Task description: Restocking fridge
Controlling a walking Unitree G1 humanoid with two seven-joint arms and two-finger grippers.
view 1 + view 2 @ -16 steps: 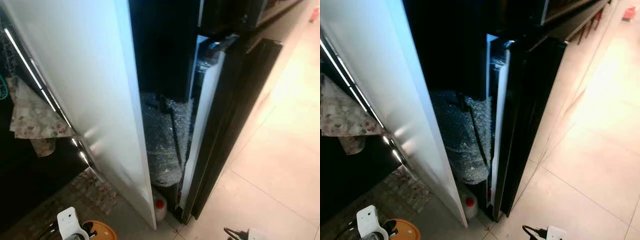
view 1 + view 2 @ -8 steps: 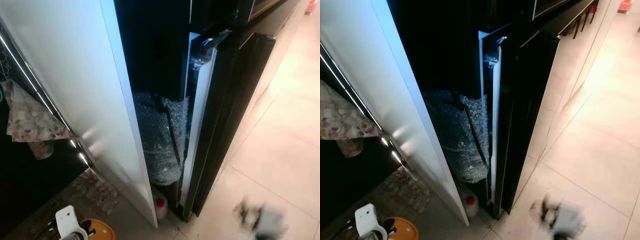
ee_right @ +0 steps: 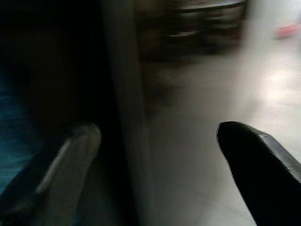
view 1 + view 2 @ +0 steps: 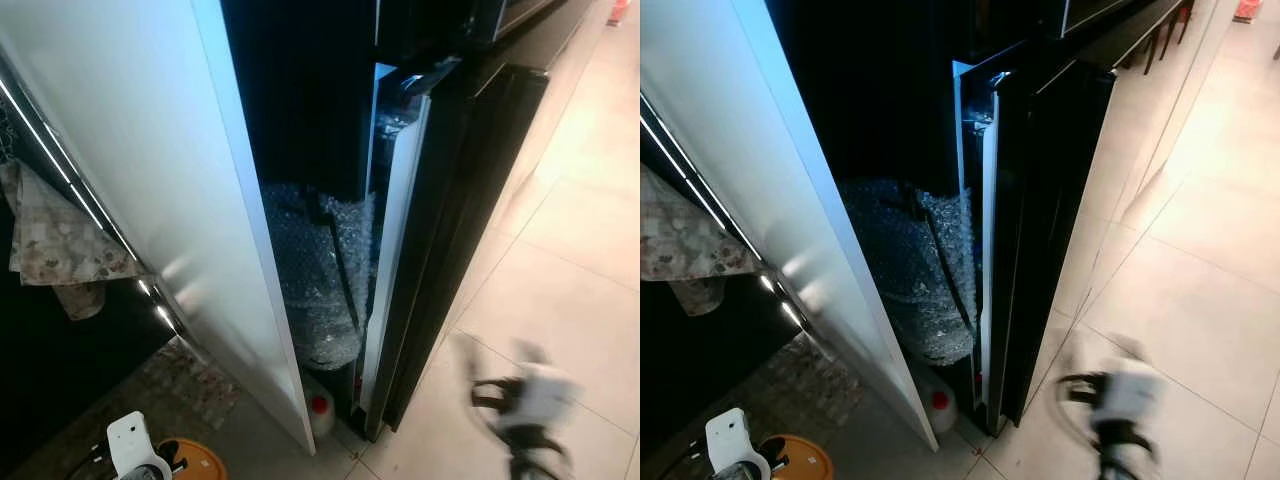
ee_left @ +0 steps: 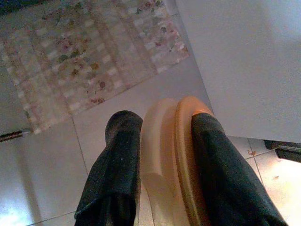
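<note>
Two claws in play. Left claw is clamped on an orange disc-shaped item, held edge-on between both fingers, low at the robot's left over the floor near a patterned mat. Right claw is spread wide and empty, motion-blurred, low right over the tiled floor, near the dark fridge door.

Fridge door stands only slightly ajar; the white inner edge shows a narrow gap. A bubble-wrapped bundle fills the slot between the fridge and the tall white panel, with a red-capped jug beneath.

Step, as I read it: get the right claw onto the door's free edge and swing it open. Hook behind the edge, pull along the door's arc, keep the left load low and steady.

Room: open floor is all to the right. The left is boxed in by the white panel, so the door must swing rightward; watch the bundle for snags.
</note>
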